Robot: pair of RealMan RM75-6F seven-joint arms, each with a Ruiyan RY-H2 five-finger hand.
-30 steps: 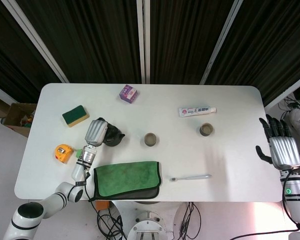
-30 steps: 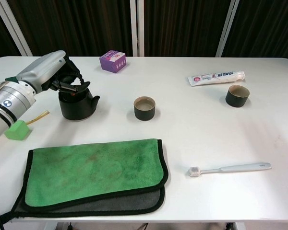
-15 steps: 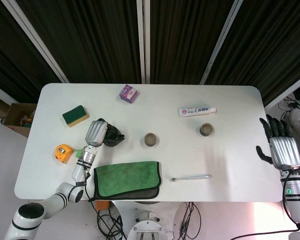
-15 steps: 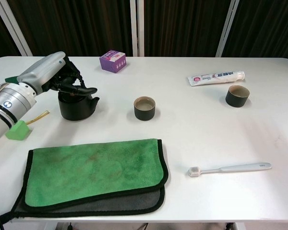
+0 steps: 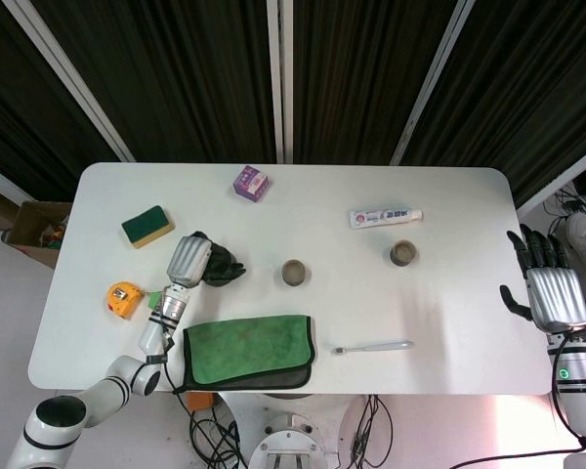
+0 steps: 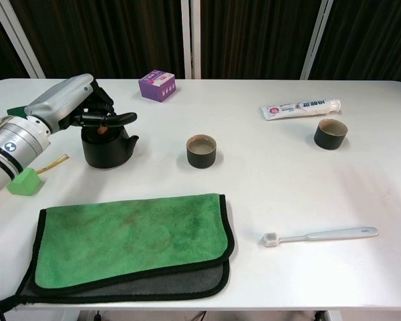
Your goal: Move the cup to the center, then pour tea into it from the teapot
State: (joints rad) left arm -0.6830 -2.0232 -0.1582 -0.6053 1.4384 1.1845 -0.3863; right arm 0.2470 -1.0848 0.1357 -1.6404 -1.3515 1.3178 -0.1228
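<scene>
The black teapot (image 6: 107,148) stands on the white table's (image 6: 267,187) left side, half hidden under my left hand in the head view (image 5: 223,271). My left hand (image 6: 70,107) hovers just over its lid, thumb stretched out, the other fingers still curled and gripping nothing. A dark cup (image 6: 201,150) with a pale brown inside sits near the table's middle, right of the teapot (image 5: 293,273). A second dark cup (image 6: 330,134) stands at the far right. My right hand (image 5: 552,293) hangs beyond the table's right edge, fingers apart and empty, seen only in the head view.
A folded green cloth (image 6: 130,237) lies at the front left, a toothbrush (image 6: 321,234) at the front right. A toothpaste tube (image 6: 301,107) and a purple box (image 6: 156,85) sit at the back. A green sponge (image 5: 146,226) and yellow tape measure (image 5: 124,298) lie left.
My left hand's fingers, curled around the teapot's top a second ago, are only starting to open, with just the thumb stretched out. The teapot, cups and right hand have not moved.
</scene>
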